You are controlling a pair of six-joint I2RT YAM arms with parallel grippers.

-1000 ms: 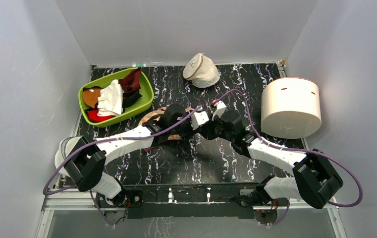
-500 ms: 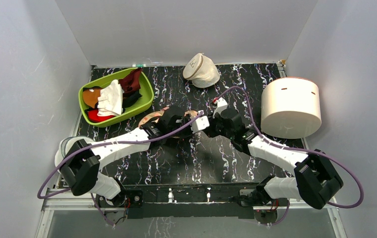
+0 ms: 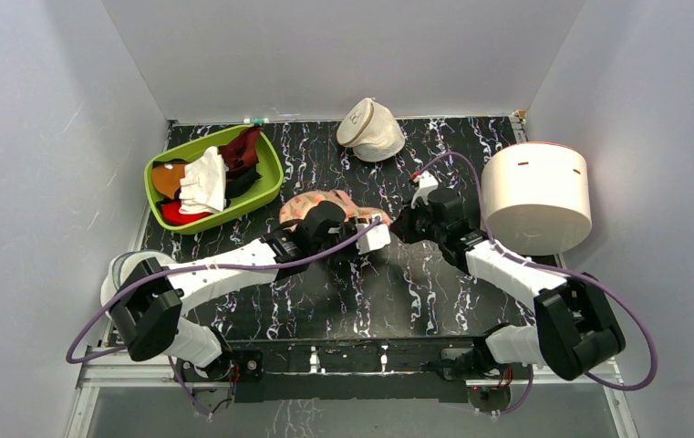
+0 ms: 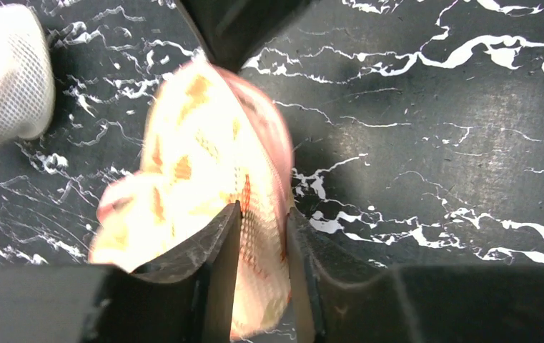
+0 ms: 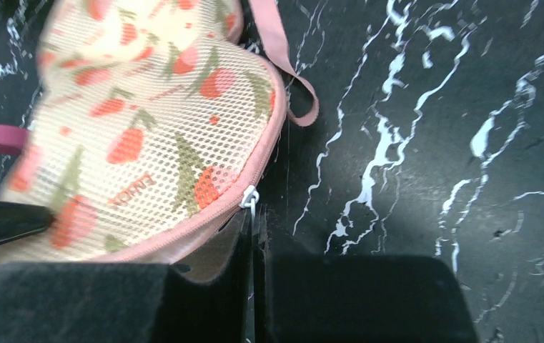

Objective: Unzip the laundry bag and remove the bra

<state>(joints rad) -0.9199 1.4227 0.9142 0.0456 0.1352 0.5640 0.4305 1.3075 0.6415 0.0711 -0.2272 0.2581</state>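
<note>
step in hand: unzipping. the peach-pink kidney-shaped mesh laundry bag (image 3: 317, 204), printed with red-orange and green motifs, lies near the middle of the black white-veined table (image 3: 416, 292). it is to the right of the green plastic tray (image 3: 270, 190) and nearer than the cream domed pouch (image 3: 372, 130).

the left gripper (image 4: 261, 218) is closed on the bag's edge, with a fold of mesh pinched between its two fingers. the right gripper (image 5: 253, 218) is closed, fingers pressed together, with the small metal zip pull (image 5: 249, 198) at their tips. it appears to hold the pull at the bag's right end. how far the zip is open cannot be told from here.

the bra is not visible in any view; presumably it is inside the bag.

next move, as judged: use the left grip as an anchor and draw the pull along the curved pink seam. follow the rim closely so the mesh does not bunch and the tab does not slip free. then part the opening and reach in for the bra.
</note>
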